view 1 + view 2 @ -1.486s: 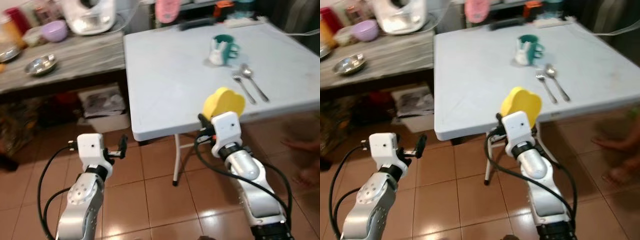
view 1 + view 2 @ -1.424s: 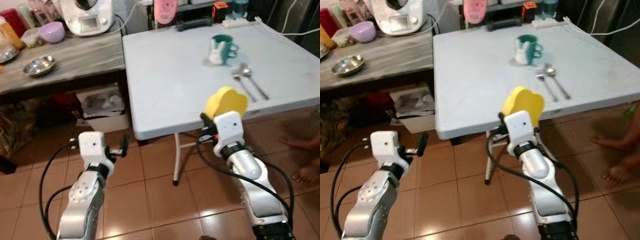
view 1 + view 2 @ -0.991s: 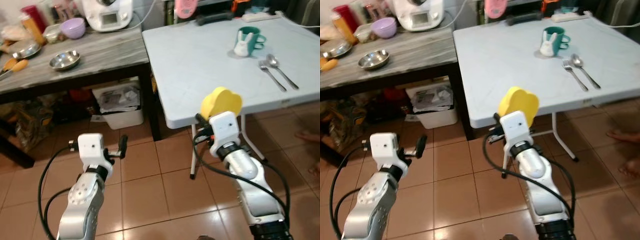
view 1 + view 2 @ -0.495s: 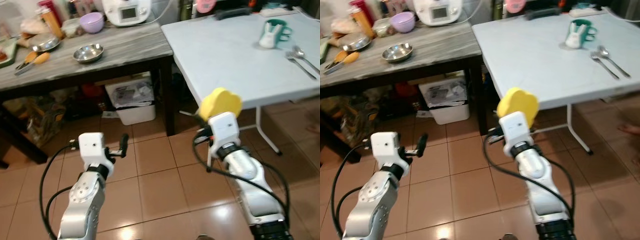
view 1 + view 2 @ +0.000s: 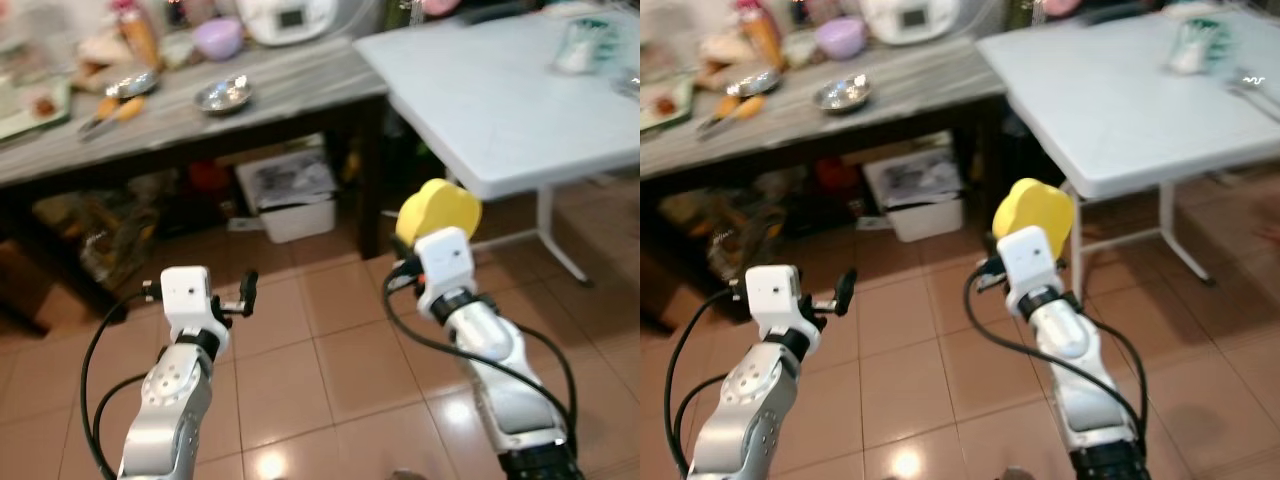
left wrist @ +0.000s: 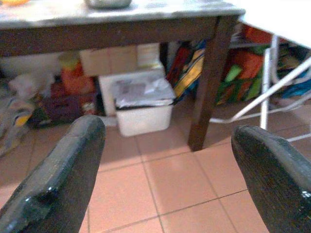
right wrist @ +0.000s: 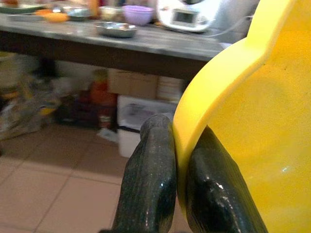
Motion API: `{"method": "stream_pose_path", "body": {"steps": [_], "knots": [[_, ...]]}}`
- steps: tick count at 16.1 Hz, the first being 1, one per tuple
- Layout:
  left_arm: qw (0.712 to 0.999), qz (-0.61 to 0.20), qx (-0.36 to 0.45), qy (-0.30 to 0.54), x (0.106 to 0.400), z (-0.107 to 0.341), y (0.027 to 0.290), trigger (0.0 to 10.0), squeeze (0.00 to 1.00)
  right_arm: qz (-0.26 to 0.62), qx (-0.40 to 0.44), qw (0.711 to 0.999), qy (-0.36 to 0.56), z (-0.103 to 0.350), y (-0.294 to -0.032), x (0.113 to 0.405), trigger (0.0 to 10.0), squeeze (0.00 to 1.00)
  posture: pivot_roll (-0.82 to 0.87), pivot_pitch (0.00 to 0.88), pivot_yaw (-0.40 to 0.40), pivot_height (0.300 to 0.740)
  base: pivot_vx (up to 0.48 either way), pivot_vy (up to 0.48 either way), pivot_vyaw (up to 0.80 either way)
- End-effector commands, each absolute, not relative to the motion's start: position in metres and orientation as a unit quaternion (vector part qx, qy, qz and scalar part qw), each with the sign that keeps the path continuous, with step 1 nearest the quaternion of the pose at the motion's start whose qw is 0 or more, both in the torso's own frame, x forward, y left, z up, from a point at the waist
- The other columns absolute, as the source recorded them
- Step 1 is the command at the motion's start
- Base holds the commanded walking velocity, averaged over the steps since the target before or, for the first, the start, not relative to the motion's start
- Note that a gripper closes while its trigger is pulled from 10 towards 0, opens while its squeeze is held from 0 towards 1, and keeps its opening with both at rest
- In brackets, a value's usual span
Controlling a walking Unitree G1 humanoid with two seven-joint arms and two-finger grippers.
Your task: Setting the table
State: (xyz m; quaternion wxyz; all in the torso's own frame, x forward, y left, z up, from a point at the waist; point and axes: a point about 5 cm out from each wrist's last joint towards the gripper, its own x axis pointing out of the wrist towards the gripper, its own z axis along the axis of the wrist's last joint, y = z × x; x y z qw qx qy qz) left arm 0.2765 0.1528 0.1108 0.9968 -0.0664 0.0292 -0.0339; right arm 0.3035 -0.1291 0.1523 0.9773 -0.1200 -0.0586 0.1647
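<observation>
My right gripper (image 7: 177,160) is shut on the rim of a yellow scalloped plate (image 5: 438,209), held upright above the tiled floor in front of the white table's (image 5: 490,100) near corner. On that table, far right, stand a green mug with a white rabbit figure (image 5: 1192,45) and some cutlery (image 5: 1252,82), both blurred. My left gripper (image 6: 167,160) is open with nothing between its fingers (image 6: 68,170), at about table height over the floor and pointing toward the wooden side table (image 5: 200,115).
The wooden side table carries a steel bowl (image 5: 222,95), a purple bowl (image 5: 220,36), a white appliance (image 5: 295,15), bottles and food. Beneath it sit a white bin (image 6: 143,111), boxes and bags. The white table's folding legs (image 5: 545,230) stand at right. Open tiles lie between my arms.
The whole picture has swung: both tables have slid to the right and farther off, so the camera has turned left and backed away. Both arms hold their pose, the plate still gripped.
</observation>
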Motion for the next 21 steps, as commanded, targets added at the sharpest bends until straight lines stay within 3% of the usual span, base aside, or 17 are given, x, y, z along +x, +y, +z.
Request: {"method": "stream_pose_path", "body": {"steps": [1, 11, 21], "knots": [[0.998, -0.016, -0.054, 0.022, 0.2749, 0.1117, 0.1636, 10.0, 0.00, 0.185, -0.113, 0.973, -0.075, 0.1584, -0.1175, 0.3018, 10.0, 0.00, -0.26, 0.113, 0.119, 0.740, 0.000, 0.000, 0.00], [0.997, -0.039, -0.066, -0.002, 0.2745, 0.1175, 0.1592, 10.0, 0.00, 0.191, -0.120, 0.971, -0.077, 0.1580, -0.1179, 0.3009, 10.0, 0.00, -0.27, 0.107, 0.114, 0.740, 0.000, 0.000, 0.00], [0.996, -0.056, -0.072, 0.000, 0.2739, 0.1170, 0.1549, 10.0, 0.00, 0.194, -0.121, 0.971, -0.073, 0.1560, -0.1168, 0.3013, 10.0, 0.00, -0.26, 0.103, 0.113, 0.740, 0.344, 0.000, 0.00]]}}
